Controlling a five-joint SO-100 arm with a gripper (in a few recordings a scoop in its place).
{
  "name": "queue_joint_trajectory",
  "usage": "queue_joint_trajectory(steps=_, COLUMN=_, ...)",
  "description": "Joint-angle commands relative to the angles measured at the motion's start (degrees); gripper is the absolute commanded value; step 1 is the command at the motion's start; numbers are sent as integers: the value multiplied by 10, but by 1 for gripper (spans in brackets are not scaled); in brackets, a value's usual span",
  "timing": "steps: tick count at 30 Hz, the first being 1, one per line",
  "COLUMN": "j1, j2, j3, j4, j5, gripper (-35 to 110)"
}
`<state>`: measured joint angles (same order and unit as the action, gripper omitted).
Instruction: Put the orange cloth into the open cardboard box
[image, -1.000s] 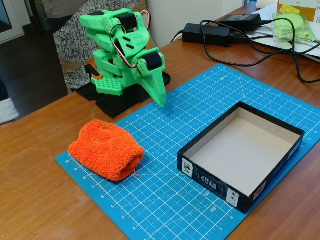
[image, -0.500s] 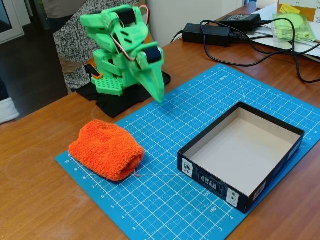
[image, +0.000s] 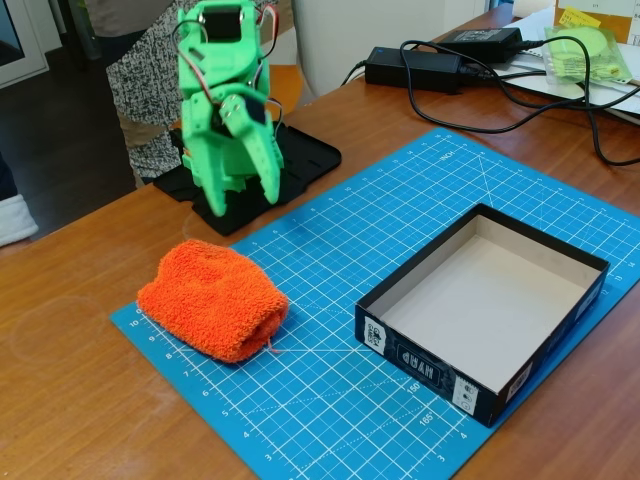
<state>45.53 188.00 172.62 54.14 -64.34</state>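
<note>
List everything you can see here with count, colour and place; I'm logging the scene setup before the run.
orange cloth: one, bright orange, folded on the mat's left corner.
open cardboard box: one, black outside, pale inside, on the mat's right side, nothing in it.
cutting mat: one, blue with white grid, on the table.
table: one, brown wood.
power adapters: two, black, with cables, far right.
plastic bag: one, holding something yellow-green, top right.
person: one, patterned clothing, behind the arm.
base plate: one, black, under the arm.
gripper: one, green, blurred, hanging above the table behind the cloth.
</note>
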Motion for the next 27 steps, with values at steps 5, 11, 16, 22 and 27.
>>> queue_joint_trajectory(steps=5, j1=70, j2=51, j3=88, j4=-64, j5=-57, gripper=40)
queue_joint_trajectory(steps=11, j1=63, j2=53, j3=88, j4=-44, j5=-24, gripper=40)
queue_joint_trajectory(steps=16, j1=103, j2=52, j3=88, j4=-38, j5=-38, gripper=40)
queue_joint_trajectory(steps=22, j1=87, j2=52, j3=36, j4=3, j5=44, gripper=37)
queue_joint_trajectory(steps=27, j1=30, j2=-110, j3=-179, j4=102, j5=96, gripper=36)
